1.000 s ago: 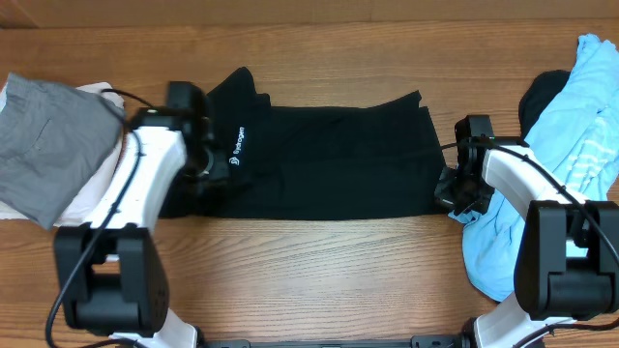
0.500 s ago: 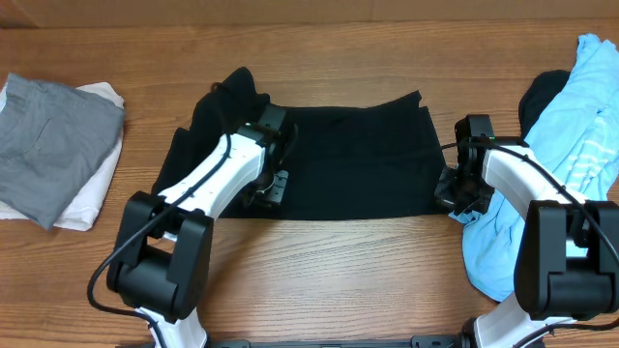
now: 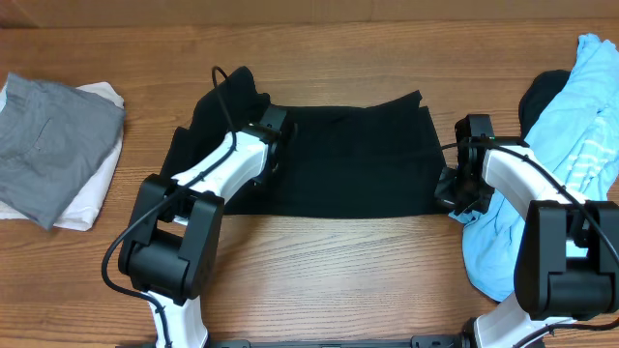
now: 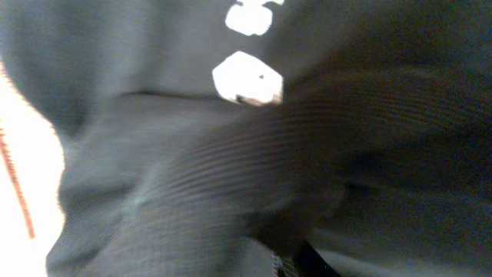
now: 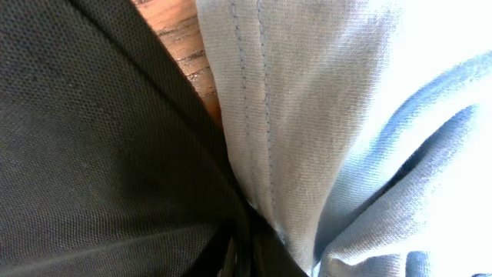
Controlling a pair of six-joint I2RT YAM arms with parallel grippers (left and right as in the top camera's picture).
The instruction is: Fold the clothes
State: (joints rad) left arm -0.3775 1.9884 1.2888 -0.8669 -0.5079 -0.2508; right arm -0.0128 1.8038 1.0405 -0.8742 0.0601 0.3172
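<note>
The large black shirt [image 3: 358, 164] lies spread across the middle of the table, with its left part bunched under my left arm. My left gripper [image 3: 274, 159] is down in that cloth. The left wrist view is filled with black fabric [image 4: 346, 115] and bits of white logo lettering [image 4: 247, 77], and the jaws [image 4: 300, 258] are mostly buried, partly open in the cloth. My right gripper [image 3: 448, 191] is shut on the shirt's right edge. In the right wrist view its jaws [image 5: 238, 258] pinch black fabric [image 5: 92, 138] beside the light blue shirt [image 5: 346, 115]. That shirt [image 3: 571, 126] lies crumpled at the right.
A folded grey garment [image 3: 48, 145] lies on a white one [image 3: 92, 198] at the far left. A dark garment [image 3: 544, 92] pokes out from under the light blue shirt. Bare wooden table [image 3: 338, 271] runs along the front.
My left arm has turned and come down on the shirt's left part. The white logo no longer shows from overhead. The right arm has not moved.
</note>
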